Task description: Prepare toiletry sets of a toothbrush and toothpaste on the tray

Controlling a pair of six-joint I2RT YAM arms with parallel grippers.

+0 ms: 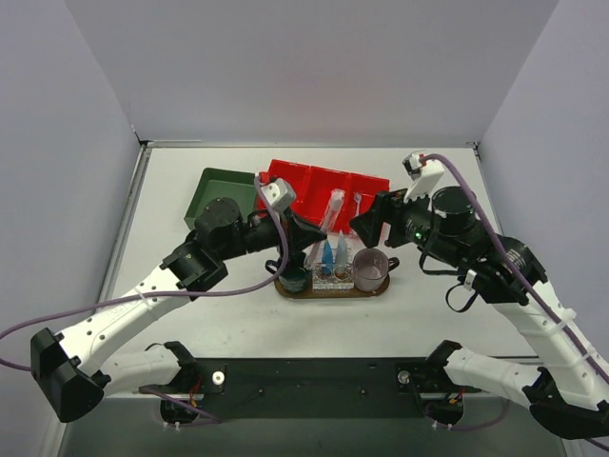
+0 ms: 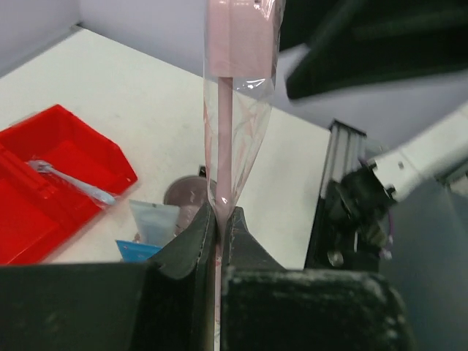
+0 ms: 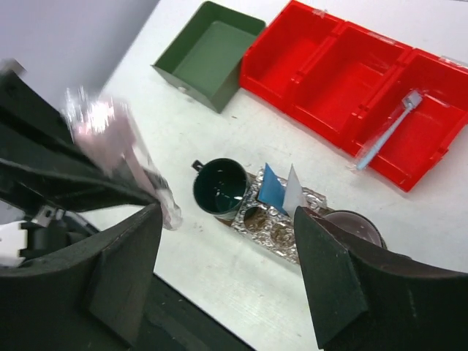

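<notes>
My left hand [image 2: 218, 219] pinches a wrapped pink toothbrush [image 2: 225, 131]; my right hand [image 3: 227, 256] gapes wide, facing the tray [image 1: 328, 291].

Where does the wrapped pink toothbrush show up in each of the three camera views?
Top external: the wrapped pink toothbrush is at centre, rising from the left hand, in front of the red bin.
Left wrist: upright down the middle, pinched in the left hand.
Right wrist: left side, blurred and tilted.
Shared landmark: the red bin, visible in all three.
</notes>
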